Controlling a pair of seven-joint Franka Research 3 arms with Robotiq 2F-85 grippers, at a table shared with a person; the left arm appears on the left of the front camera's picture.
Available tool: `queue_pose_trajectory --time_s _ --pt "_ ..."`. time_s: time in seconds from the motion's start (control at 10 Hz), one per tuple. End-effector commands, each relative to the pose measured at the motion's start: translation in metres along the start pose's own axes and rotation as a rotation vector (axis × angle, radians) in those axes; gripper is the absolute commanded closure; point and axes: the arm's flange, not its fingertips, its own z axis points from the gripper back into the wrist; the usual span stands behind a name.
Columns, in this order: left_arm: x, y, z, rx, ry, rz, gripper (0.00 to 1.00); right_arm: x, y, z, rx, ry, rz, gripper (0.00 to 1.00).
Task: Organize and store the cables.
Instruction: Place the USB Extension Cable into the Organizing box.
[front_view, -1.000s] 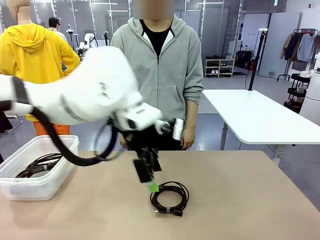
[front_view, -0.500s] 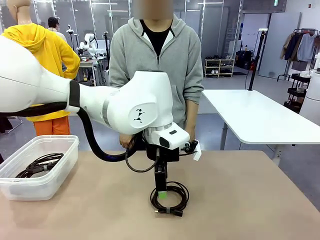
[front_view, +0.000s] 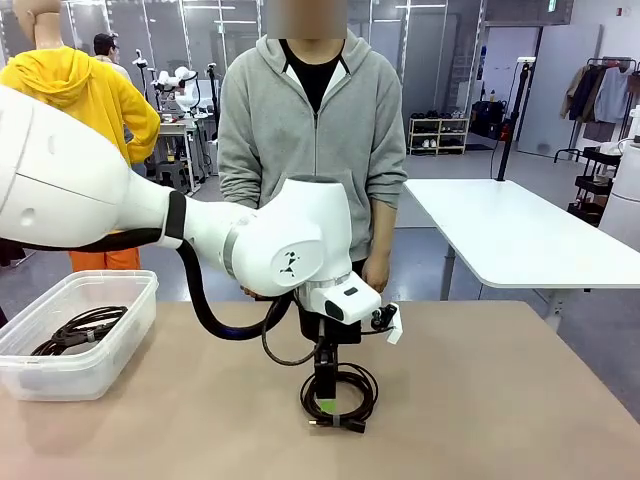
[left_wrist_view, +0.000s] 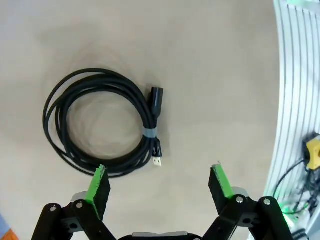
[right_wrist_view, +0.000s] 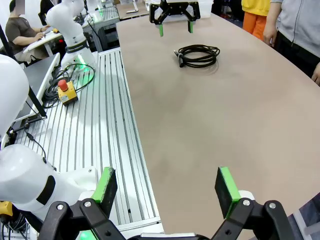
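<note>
While the left gripper (front_view: 323, 398) hangs right over it with jaws spread wide and nothing held, a coiled black cable (front_view: 340, 396) lies flat on the tan table (front_view: 500, 400), near the middle.

Cable in the left wrist view (left_wrist_view: 102, 122): thin black cord wound into several round loops, bound by a small grey tie on one side; two plug ends, a fat black one and a slim one with a metal tip, lie along the bundle at the tie, pointing opposite ways. Coil slightly oval. Green pads (left_wrist_view: 98, 183) sit apart, one just over the coil's edge. More black cables (front_view: 80, 328) heaped in a clear bin (front_view: 90, 368) at table's left. Right gripper (right_wrist_view: 167, 190) also wide open, empty, above the table's near edge, well apart from the coil (right_wrist_view: 197, 54).
</note>
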Motion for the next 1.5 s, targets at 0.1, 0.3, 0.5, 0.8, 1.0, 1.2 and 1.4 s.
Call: queue_pose_trajectory --time_s 0.1,0.3,0.5,0.8,1.0,1.2,1.4 --pt "-0.005 0.002 -0.027 -0.037 -0.086 0.003 0.0 0.005 0.0 -0.003 -0.02 0.003 -0.026 0.0" --pt "-0.004 0.005 -0.048 -0.063 -0.08 0.019 0.0 0.005 0.0 -0.003 -0.02 0.003 -0.026 0.0" --pt "-0.002 0.005 -0.064 -0.066 -0.081 0.037 0.0 0.005 0.0 -0.003 -0.02 0.003 -0.026 0.0" --pt "0.003 0.006 -0.081 -0.06 -0.081 0.055 0.54 0.005 0.0 -0.003 -0.02 0.003 -0.026 0.0" --pt "0.006 0.006 -0.081 -0.044 -0.025 0.062 1.0 0.005 0.0 -0.003 -0.02 0.003 -0.026 0.0" --pt "0.009 0.005 -0.082 -0.039 0.027 0.047 1.0 0.005 0.0 -0.003 -0.02 0.003 -0.026 0.0" --pt "0.009 0.005 -0.08 -0.043 0.045 0.041 1.0 0.005 0.0 -0.003 -0.02 0.003 -0.026 0.0"
